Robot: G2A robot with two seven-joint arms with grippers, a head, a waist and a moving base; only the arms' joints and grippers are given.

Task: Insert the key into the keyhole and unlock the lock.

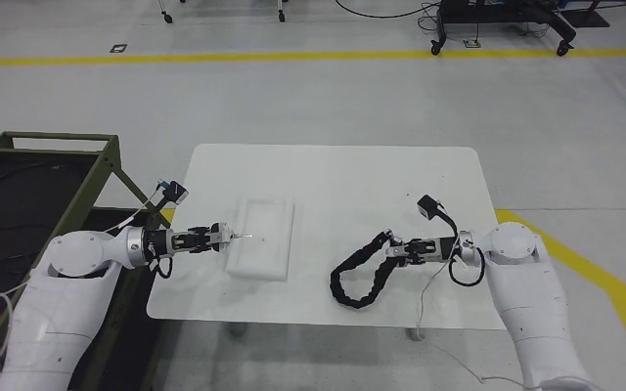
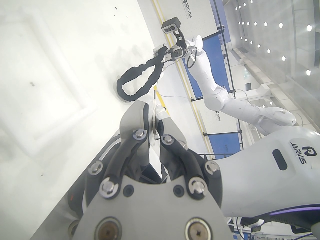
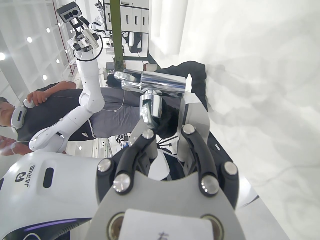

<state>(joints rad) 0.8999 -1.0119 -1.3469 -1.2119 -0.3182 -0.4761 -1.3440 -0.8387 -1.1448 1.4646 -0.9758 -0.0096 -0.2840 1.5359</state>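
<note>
Top view, found left pincer (image 1: 227, 236) clamped on the thin key (image 1: 245, 236), key tip over the white tray (image 1: 266, 217), found right pincer (image 1: 391, 248) clamped on the lock (image 3: 155, 83) by its chrome head, black sleeved loop (image 1: 357, 279) lying on the table (image 1: 391, 186), well apart from the key.

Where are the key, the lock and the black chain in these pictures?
key (image 2: 154, 118), left wrist view, on its thin metal edge.
lock (image 3: 162, 82), right wrist view, on its chrome cylinder.
black chain (image 1: 335, 281), top view, on the loop's rounded end.
</note>
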